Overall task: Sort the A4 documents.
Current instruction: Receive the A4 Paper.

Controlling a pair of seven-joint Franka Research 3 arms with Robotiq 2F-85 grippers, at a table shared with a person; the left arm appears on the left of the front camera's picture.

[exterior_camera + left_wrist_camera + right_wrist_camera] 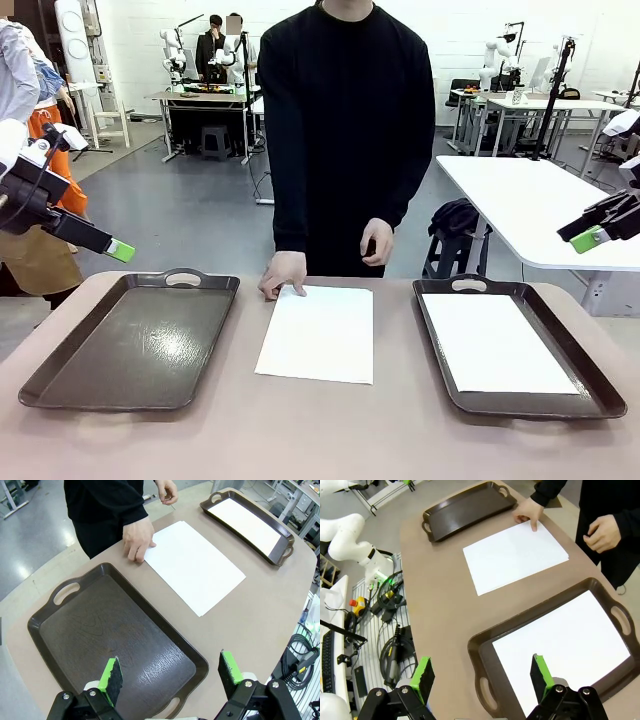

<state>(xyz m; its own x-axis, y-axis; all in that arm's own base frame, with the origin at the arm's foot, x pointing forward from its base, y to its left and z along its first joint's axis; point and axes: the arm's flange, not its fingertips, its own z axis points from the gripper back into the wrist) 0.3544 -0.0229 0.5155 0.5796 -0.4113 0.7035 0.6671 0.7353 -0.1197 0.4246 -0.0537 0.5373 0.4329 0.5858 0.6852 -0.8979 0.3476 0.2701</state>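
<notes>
- a white A4 sheet (317,333) (could be a thin stack, can't tell) lies flat on the bare surface (320,440), dead centre of the front view, between the two trays
- a person's hand (283,273) has its fingertips on the sheet's upper left corner; their other hand (377,241) is up at the waist, off the paper
- second A4 sheet (495,343) sits inside the right tray (590,385), lower right of the frame
- left tray (135,340), dark brown and glossy, lower left
- left jaws spread wide, holding nothing, green pads (111,677) at the bottom of the left wrist view, over that tray's near end
- right jaws wide too, gripping nothing, above the right tray's near edge in the right wrist view
</notes>
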